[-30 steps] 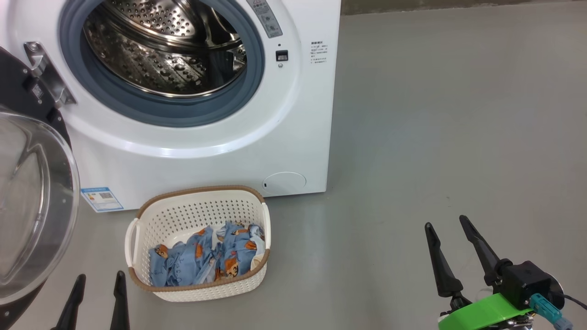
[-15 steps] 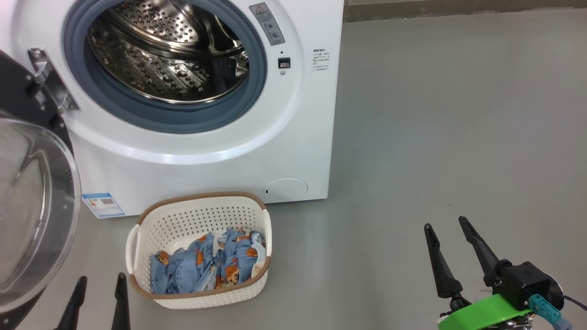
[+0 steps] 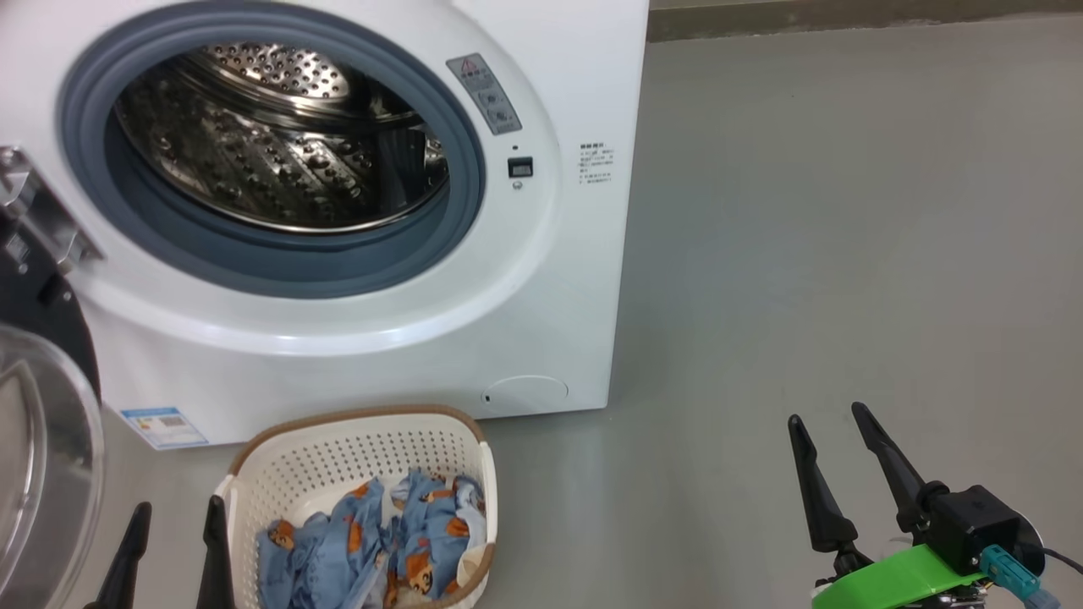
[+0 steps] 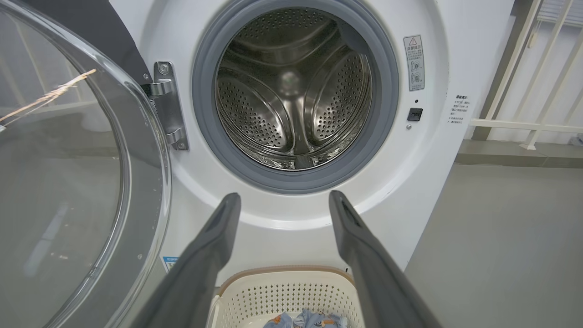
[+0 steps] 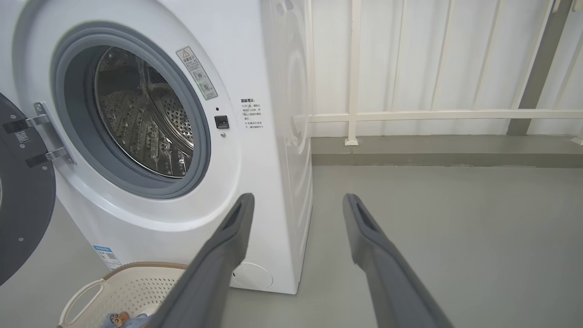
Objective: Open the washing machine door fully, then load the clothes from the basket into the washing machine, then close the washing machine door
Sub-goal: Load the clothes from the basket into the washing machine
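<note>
The left gripper point(image 3: 178, 507) hung low at the left, its two dark fingers spread wide with nothing between them and one finger just beside the left wall of the basket point(image 3: 355, 416). The right gripper point(image 3: 827, 414) was likewise spread and empty over bare grey floor point(image 3: 846, 211), well to the right of the basket. The clothes point(image 3: 406, 541), blue with orange bears, lay bunched inside the basket, which stood on the floor just in front of the washing machine point(image 3: 558, 296), near its round flap point(image 3: 525, 393). The washing machine door point(image 3: 42, 474) stood swung open at the left on its steel hinge point(image 3: 42, 228), exposing the drum point(image 3: 279, 161) inside the grey-blue rubber ring point(image 3: 279, 271).
</note>
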{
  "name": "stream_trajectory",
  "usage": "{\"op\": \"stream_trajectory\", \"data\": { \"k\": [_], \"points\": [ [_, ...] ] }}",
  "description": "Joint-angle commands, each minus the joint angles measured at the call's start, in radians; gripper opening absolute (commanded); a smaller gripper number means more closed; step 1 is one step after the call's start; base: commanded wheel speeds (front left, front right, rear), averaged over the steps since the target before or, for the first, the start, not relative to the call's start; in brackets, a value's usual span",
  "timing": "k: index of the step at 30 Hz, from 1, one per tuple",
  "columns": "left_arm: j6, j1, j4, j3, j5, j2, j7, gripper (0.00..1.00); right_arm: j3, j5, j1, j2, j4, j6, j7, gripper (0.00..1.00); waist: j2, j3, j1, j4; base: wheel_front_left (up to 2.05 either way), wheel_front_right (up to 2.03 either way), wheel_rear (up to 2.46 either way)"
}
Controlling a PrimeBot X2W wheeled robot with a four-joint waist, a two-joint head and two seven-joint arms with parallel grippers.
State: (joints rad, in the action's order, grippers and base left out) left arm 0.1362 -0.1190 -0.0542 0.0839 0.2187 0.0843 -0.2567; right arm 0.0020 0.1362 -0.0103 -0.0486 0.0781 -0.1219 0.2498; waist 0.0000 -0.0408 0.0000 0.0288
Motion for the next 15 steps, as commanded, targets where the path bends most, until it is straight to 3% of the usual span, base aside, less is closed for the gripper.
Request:
{"op": "stream_trajectory", "data": {
  "k": [1, 6, 15],
  "points": [
    [-0.006, 0.032, 0.026, 0.038, -0.001, 0.009, -0.005, 1.00, 0.023, 0.011, -0.020, -0.002, -0.023, -0.009, 0.012, 1.00, 0.0000, -0.004, 0.0000, 0.000, 1.08, -1.08, 0.00],
    [-0.006, 0.037, 0.022, 0.041, 0.007, 0.005, -0.005, 1.00, 0.025, 0.013, -0.025, -0.002, -0.019, -0.009, 0.012, 1.00, 0.0000, -0.011, 0.0000, 0.001, 0.67, -0.67, 0.00],
    [-0.006, 0.039, 0.009, 0.033, 0.028, 0.005, -0.005, 1.00, 0.027, 0.019, -0.029, -0.002, -0.012, -0.009, 0.012, 1.00, 0.0000, -0.017, 0.0000, -0.003, 0.04, -0.04, 0.00]
  ]
}}
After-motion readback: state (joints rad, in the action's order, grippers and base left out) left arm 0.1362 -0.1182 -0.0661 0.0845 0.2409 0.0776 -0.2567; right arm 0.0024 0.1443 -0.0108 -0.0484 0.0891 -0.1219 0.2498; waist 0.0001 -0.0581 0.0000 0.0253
